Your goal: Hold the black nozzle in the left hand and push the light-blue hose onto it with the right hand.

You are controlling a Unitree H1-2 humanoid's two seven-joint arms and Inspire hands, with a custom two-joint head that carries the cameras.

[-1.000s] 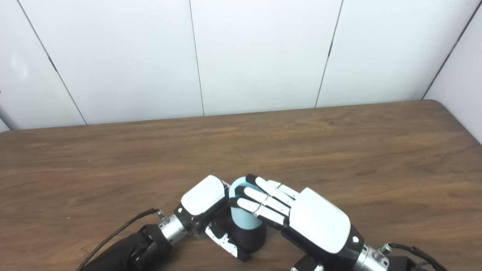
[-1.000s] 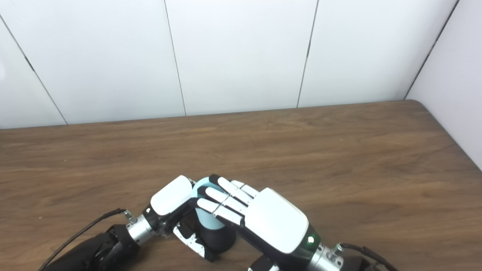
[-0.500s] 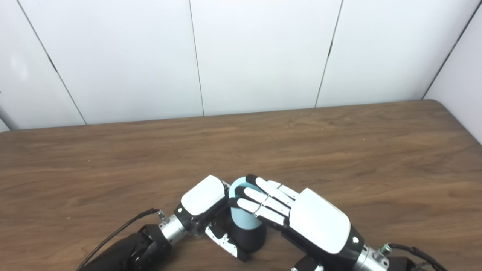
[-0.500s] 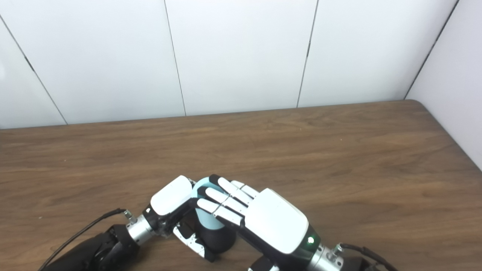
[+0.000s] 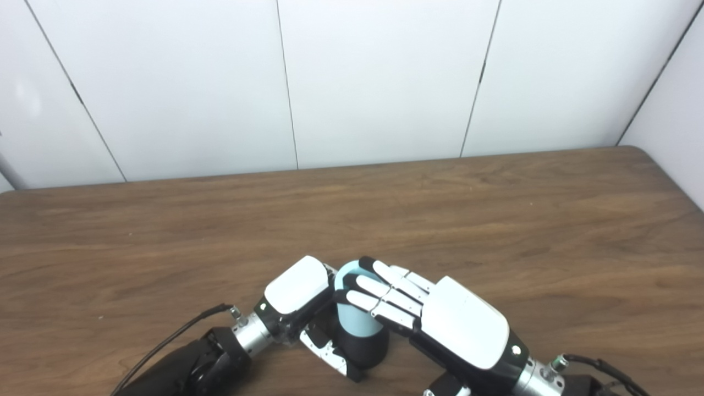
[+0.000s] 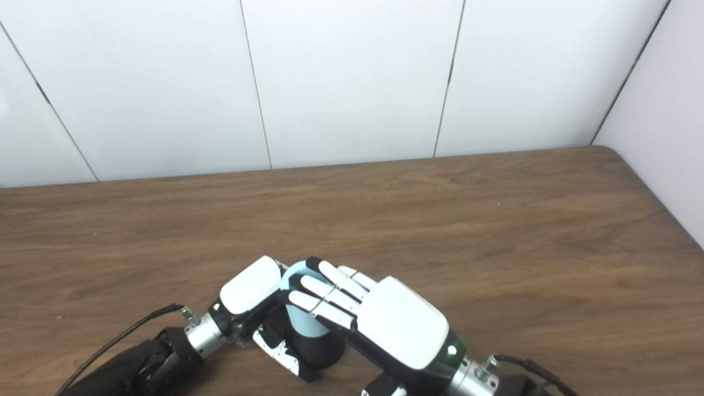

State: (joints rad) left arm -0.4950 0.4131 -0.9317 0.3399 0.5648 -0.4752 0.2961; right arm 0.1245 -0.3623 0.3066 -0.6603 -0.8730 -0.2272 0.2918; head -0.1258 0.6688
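Hose [image 5: 352,316] seated on nozzle [image 5: 367,349] between both hands, bare wooden table [image 5: 550,231] around

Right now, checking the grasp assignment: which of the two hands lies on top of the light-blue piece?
The right hand: its fingers lie across the light-blue hose, while the left hand grips beside the black nozzle beneath.

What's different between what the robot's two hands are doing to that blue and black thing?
The left hand curls around the black nozzle low down from the left; the right hand lies across the top of the light-blue hose. The left hand's fingers are bent around the piece, while the right hand's fingers stretch out almost straight. Both have white backs and meet at the same piece near the table's front edge.
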